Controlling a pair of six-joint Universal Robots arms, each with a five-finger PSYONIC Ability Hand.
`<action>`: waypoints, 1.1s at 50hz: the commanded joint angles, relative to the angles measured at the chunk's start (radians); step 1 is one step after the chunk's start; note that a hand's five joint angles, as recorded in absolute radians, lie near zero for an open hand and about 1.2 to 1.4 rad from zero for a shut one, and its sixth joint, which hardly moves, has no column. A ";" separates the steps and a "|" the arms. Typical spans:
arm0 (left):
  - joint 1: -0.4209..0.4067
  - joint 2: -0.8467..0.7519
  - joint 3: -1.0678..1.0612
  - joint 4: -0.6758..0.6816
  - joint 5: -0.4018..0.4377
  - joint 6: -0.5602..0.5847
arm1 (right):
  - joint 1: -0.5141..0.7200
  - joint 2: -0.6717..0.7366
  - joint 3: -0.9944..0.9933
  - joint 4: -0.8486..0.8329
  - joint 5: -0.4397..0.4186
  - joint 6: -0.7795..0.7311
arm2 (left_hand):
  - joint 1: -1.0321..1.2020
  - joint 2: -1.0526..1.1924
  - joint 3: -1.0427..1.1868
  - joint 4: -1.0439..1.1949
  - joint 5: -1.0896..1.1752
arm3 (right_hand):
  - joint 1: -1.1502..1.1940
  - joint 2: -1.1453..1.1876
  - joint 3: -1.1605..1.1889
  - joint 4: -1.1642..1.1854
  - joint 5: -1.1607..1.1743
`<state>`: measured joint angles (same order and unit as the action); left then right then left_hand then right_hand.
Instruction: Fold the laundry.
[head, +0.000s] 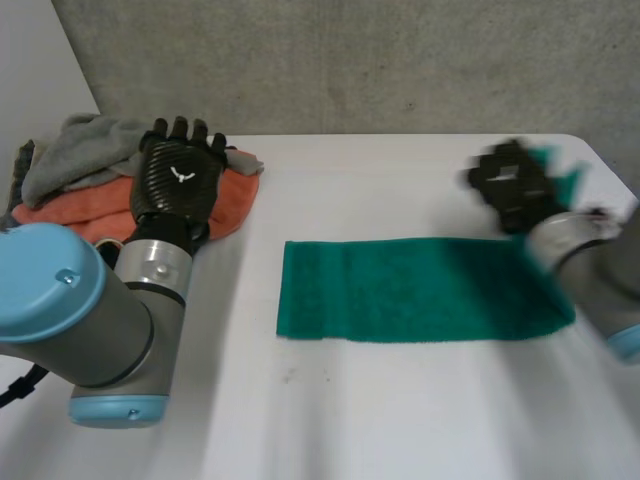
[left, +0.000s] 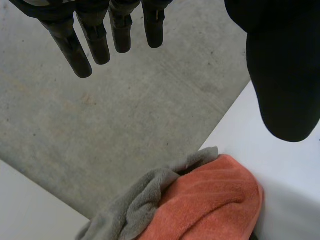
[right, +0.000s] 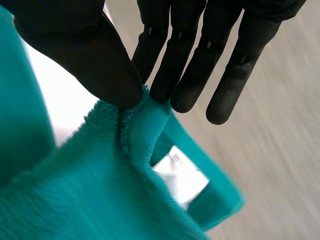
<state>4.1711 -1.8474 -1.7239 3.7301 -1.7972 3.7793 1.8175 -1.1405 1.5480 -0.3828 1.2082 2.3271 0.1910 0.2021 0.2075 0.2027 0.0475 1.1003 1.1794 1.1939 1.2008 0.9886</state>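
A green towel (head: 420, 290) lies folded in a long strip across the middle of the white table (head: 350, 420). My right hand (head: 512, 188) is lifted above the strip's far right end and pinches that corner of the green towel (right: 135, 150) between thumb and fingers (right: 170, 75); a white label (right: 177, 170) hangs just beneath the pinch. My left hand (head: 178, 180) hovers with straight fingers (left: 95, 40) over a pile at the table's far left, an orange towel (head: 90, 212) with a grey cloth (head: 85, 150) on top, touching neither.
The orange towel (left: 210, 205) and grey cloth (left: 135, 205) lie at the table's far left corner, with a grey concrete floor beyond. My left arm (head: 90, 320) fills the near left of the table.
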 joint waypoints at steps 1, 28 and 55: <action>0.014 0.017 -0.020 -0.048 0.001 -0.042 | 0.304 0.117 -0.028 -0.027 -0.105 -0.025 | -0.016 -0.027 -0.032 -0.027 -0.047 | 0.296 0.217 0.202 0.195 0.233; -0.032 -0.033 0.018 -0.050 0.006 -0.041 | -0.001 0.036 0.089 0.283 0.017 0.261 | -0.016 -0.027 -0.032 -0.027 -0.047 | -0.926 -1.005 -1.019 -1.026 -0.989; -0.043 -0.004 0.003 -0.061 -0.001 -0.044 | 0.382 0.114 -0.022 0.069 -0.001 0.133 | -0.016 -0.027 -0.032 -0.027 -0.047 | 0.296 0.217 0.202 0.195 0.233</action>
<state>4.1206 -1.8638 -1.7164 3.6697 -1.7963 3.7367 2.0194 -1.0798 1.5440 -0.2594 1.2893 2.4671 0.1910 0.2021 0.2075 0.2027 0.0475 1.1036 1.1788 1.1911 1.1995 1.0117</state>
